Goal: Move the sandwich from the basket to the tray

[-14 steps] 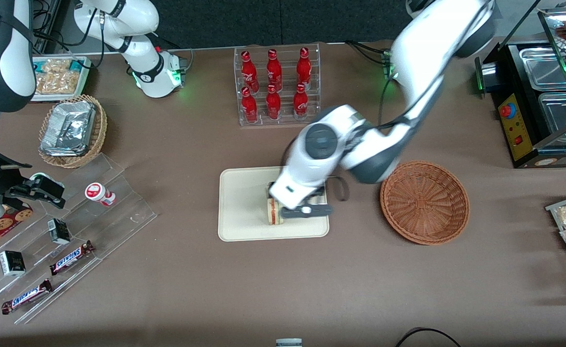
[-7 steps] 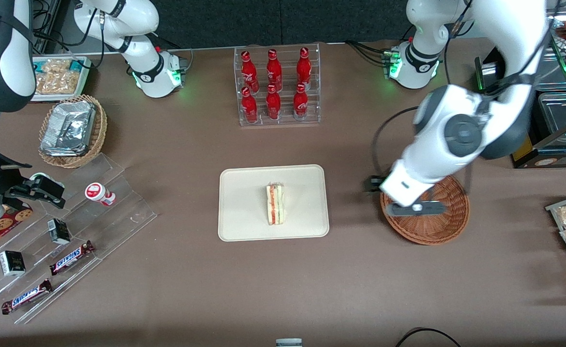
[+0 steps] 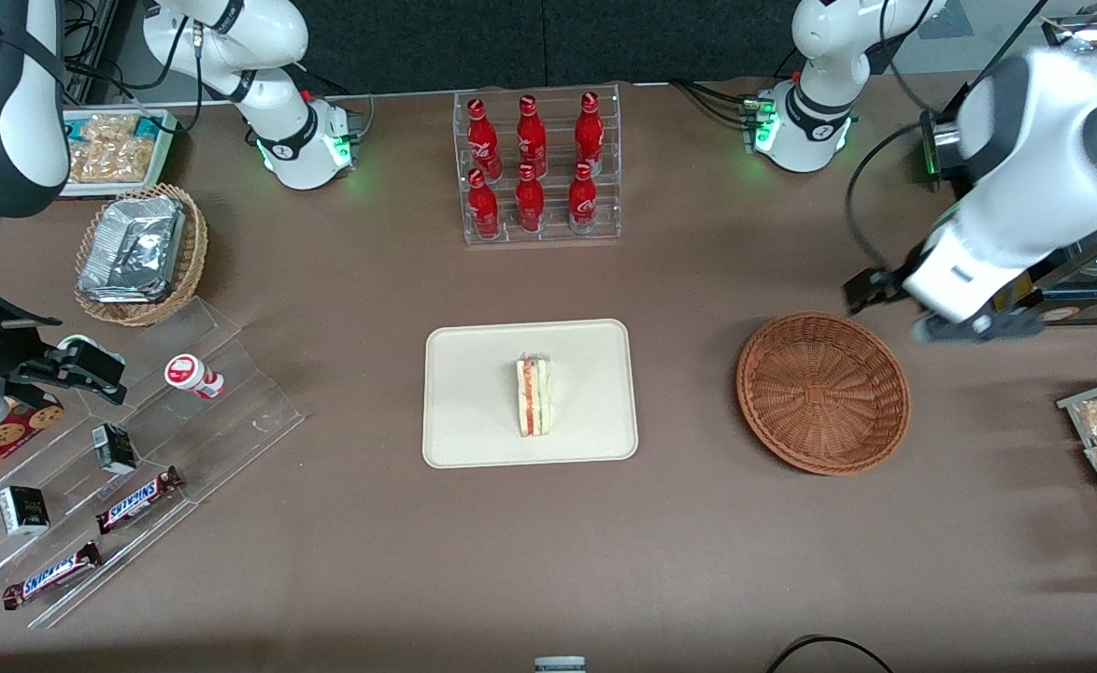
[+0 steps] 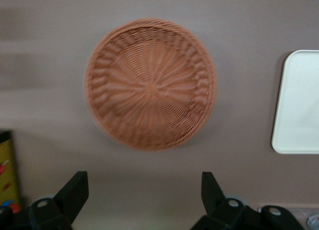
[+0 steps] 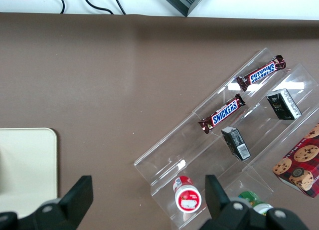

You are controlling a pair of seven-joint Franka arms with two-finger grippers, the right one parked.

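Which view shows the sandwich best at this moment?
The front view: the sandwich lies in full sight on the tray, filling stripes visible. The left wrist view shows only the empty basket and a tray edge; the right wrist view shows a tray corner and the clear stand of snacks. The gripper, jaws open, is above the table near the basket.

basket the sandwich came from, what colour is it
Reddish-brown woven wicker basket, clearest in the left wrist view; the open gripper hangs off to its back right.

Basket [image 3: 823, 393] rough woven wicker; tray [image 3: 474, 393] smooth matt.
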